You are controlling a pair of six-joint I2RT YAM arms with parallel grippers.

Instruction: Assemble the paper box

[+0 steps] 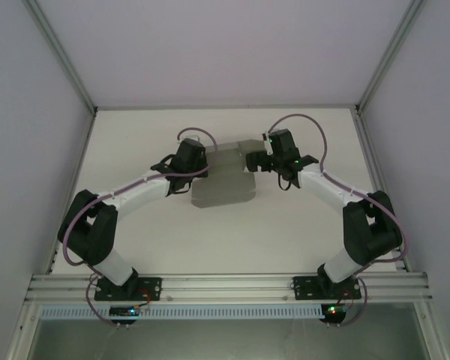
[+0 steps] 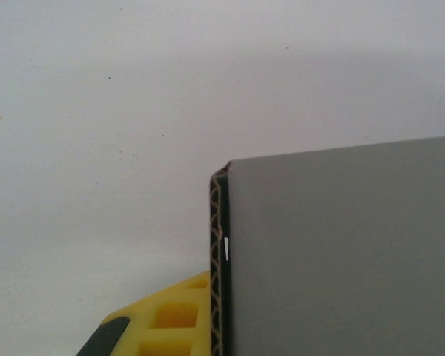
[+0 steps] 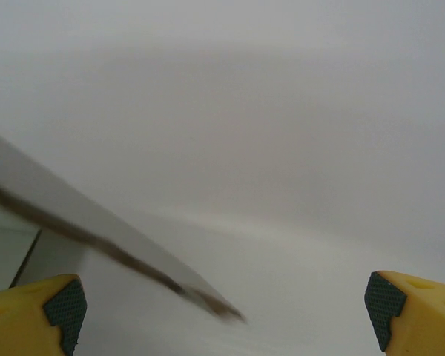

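Nothing readable in any of my views: no text, label, brand, number or sign. The plain matte grey corrugated cardboard paper box (image 2: 341, 252) has a blank face, no print on it.
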